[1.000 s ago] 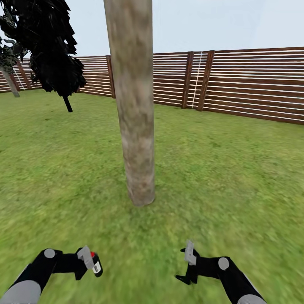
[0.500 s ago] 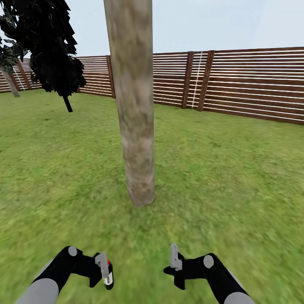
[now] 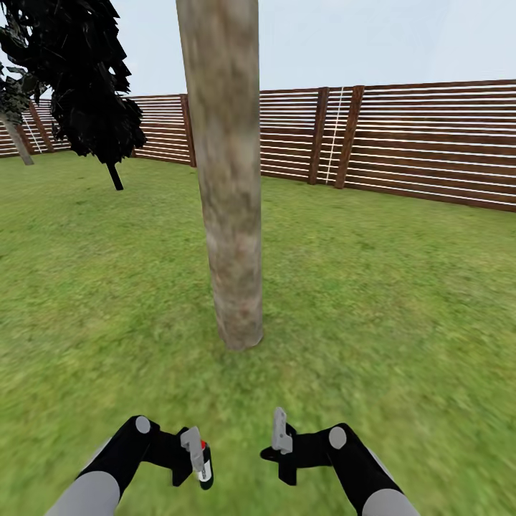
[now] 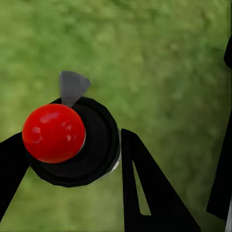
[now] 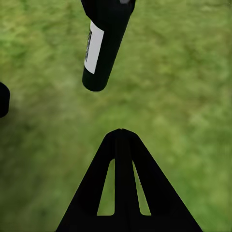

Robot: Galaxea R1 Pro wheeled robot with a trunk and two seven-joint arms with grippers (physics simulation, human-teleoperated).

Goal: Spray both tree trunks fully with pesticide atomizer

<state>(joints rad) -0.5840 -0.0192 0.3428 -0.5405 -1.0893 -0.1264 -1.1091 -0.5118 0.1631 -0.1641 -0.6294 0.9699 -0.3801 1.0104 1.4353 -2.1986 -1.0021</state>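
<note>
Atomizer [image 3: 204, 466] in your left gripper [image 3: 195, 459], jaws closed on its black body, right gripper [image 3: 279, 438] empty with jaws seemingly together, you face the tree trunk [image 3: 228, 215] across the lawn [image 3: 401, 287]: raise the nozzle and sweep the bark evenly.

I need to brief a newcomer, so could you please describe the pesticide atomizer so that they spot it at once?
Start at the thick pale grey-brown mottled tree trunk on the green lawn. Nearer the robot, the left gripper holds a small black bottle. Its white label and round red cap set it apart.
</note>
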